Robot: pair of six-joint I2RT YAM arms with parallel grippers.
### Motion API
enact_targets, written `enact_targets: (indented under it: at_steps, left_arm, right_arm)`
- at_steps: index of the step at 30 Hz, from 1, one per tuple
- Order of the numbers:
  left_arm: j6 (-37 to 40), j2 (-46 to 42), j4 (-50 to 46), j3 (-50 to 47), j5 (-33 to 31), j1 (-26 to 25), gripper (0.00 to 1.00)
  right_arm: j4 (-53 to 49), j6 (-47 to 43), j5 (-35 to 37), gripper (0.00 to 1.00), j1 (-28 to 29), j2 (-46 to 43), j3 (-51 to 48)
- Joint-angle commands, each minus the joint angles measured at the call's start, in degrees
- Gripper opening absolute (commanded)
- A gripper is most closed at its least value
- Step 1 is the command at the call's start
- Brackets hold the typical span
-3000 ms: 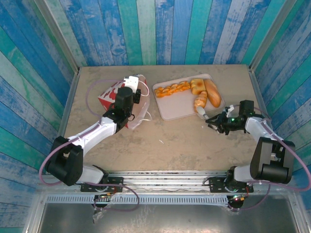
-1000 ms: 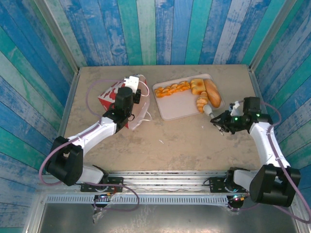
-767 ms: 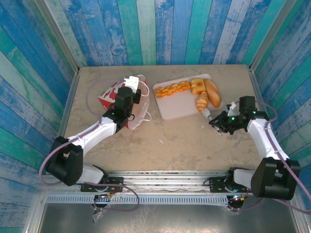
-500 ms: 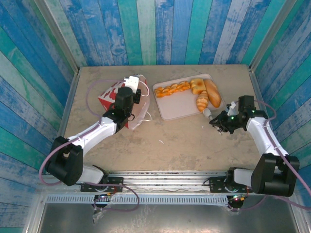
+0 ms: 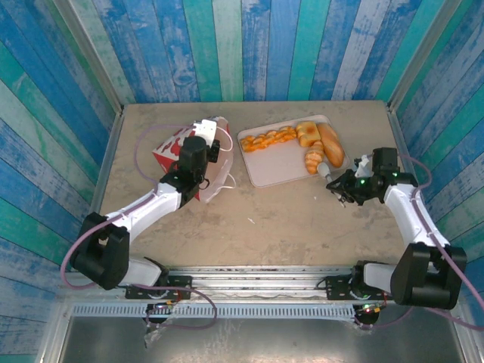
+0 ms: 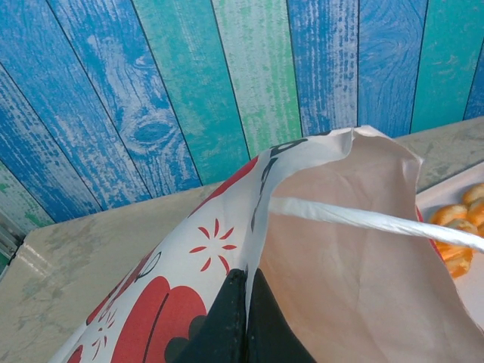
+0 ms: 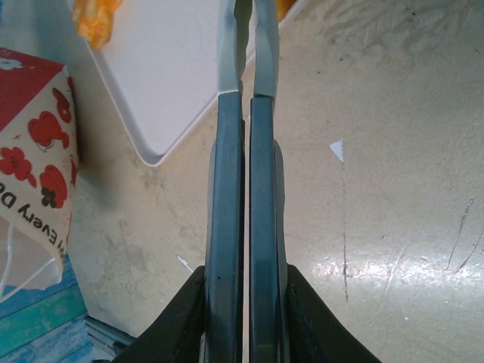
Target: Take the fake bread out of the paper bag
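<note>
**Bread on the tray, bag pinched at its rim**

A stone-coloured bench [image 5: 265, 219] sits inside blue and green plank walls. The bread [image 5: 312, 160] lies on a white tray [image 5: 276, 168] near the bench's far edge, a little right of centre. A braided strip lies along the tray's far left side, and rolls and an oblong bun are at its right end.

The right gripper [image 5: 344, 187] sits just off the tray's near right corner. It is clamped on tongs [image 7: 242, 189], whose two arms are pressed together. The tongs' tips reach over the tray's edge, just beside the nearest piece of bread. I cannot tell whether they touch it.

The bag [image 5: 170, 147] sits towards the bench's far left corner, left of the tray and close to the bread. It is tipped, with its mouth facing the tray. The left gripper [image 6: 246, 291] is closed on the bag's rim, pinching the paper beside a white cord handle [image 6: 363, 221].
</note>
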Motion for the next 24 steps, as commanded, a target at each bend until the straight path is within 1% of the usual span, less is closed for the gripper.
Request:
enact_targets:
  at_steps: [1, 3, 5, 8, 10, 11, 14, 17, 19, 22, 24]
  left_arm:
    - [1.05, -3.88, 2.21, -1.48, 2.32, 0.08, 0.0]
    - [1.9, -4.37, 2.63, -1.98, 3.48, 0.08, 0.0]
    - [2.66, -4.76, 2.68, -2.35, 4.65, 0.03, 0.0]
    - [3.42, -5.11, 2.77, -2.34, 6.53, 0.07, 0.0]
    - [3.91, -5.28, 2.91, -2.29, 7.84, 0.08, 0.0]
    - [3.99, -5.25, 3.03, -2.32, 8.34, 0.08, 0.0]
    - [4.56, -5.11, 3.29, -2.14, 10.16, 0.08, 0.0]
    - [4.57, -4.33, 1.96, -1.12, 10.98, 0.08, 0.0]
    - [4.46, -3.66, 0.82, -0.24, 11.22, 0.08, 0.0]
    - [3.96, -3.62, 0.99, -0.18, 11.64, 0.12, 0.0]
    - [3.66, -3.72, 1.15, -0.21, 11.6, 0.07, 0.0]
  right_arm:
    - [-2.5, 0.35, -2.51, 0.23, 0.34, -4.38, 1.37]
    - [-3.28, 0.98, -4.28, 0.24, 1.49, -6.17, 2.35]
    - [-3.53, 2.24, -4.78, 0.25, 4.15, -7.25, 3.78]
    - [-3.36, 4.31, -2.7, 0.23, 12.31, -6.74, 7.2]
    - [-2.01, 5.7, -1.78, 0.21, 18.96, -4.92, 10.47]
    - [-1.43, 5.99, -1.38, 0.21, 21.01, -4.22, 11.6]
    - [0.29, 6.73, -0.09, 0.22, 28.75, -0.31, 16.77]
    - [-1.03, 5.51, 2.33, 0.22, 35.23, 4.54, 22.1]
    - [-2.01, 4.68, 3.75, 0.22, 38.1, 7.43, 24.82]
    - [-1.94, 4.86, 4.34, 0.22, 39.72, 9.88, 26.21]
    - [-1.82, 4.71, 4.89, 0.22, 41.98, 11.24, 26.89]
